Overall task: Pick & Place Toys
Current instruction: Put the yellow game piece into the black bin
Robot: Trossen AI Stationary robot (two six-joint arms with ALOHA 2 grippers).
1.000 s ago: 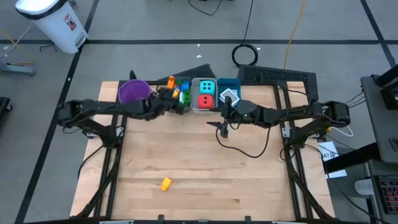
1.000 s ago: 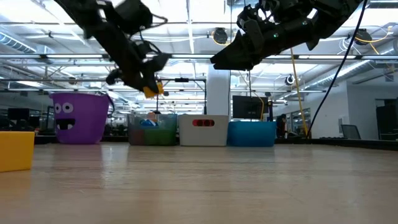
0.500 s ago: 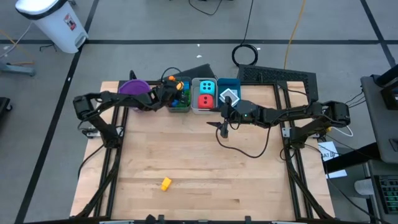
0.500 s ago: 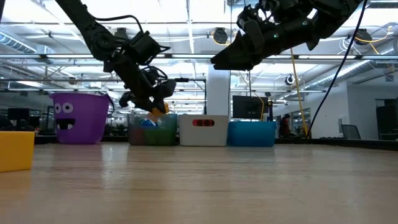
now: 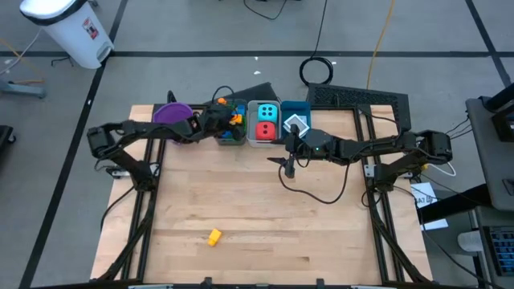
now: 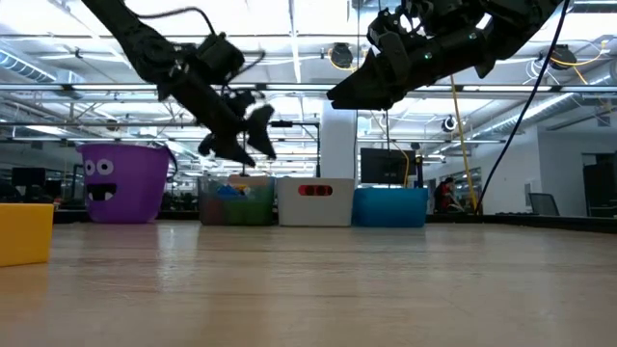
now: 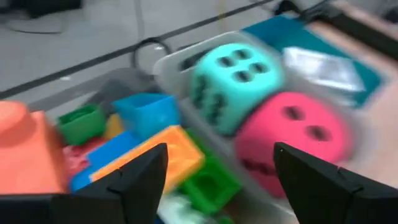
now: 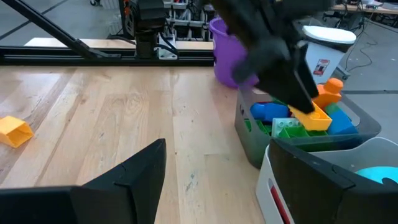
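Brick [image 5: 214, 237], yellow, lone on near worktop [image 5: 257, 201], well apart from both arms: judged light, rigid, slick plastic; pinch across flat sides. Left gripper [image 6: 253, 133] above grey bin [image 6: 234, 201], jaws apart, apparently empty. Right gripper [image 5: 289, 169] wide, empty, hovering mid-worktop.

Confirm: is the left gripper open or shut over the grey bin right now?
Open. The left gripper has its two fingers spread with nothing between them, above the grey bin of bricks.
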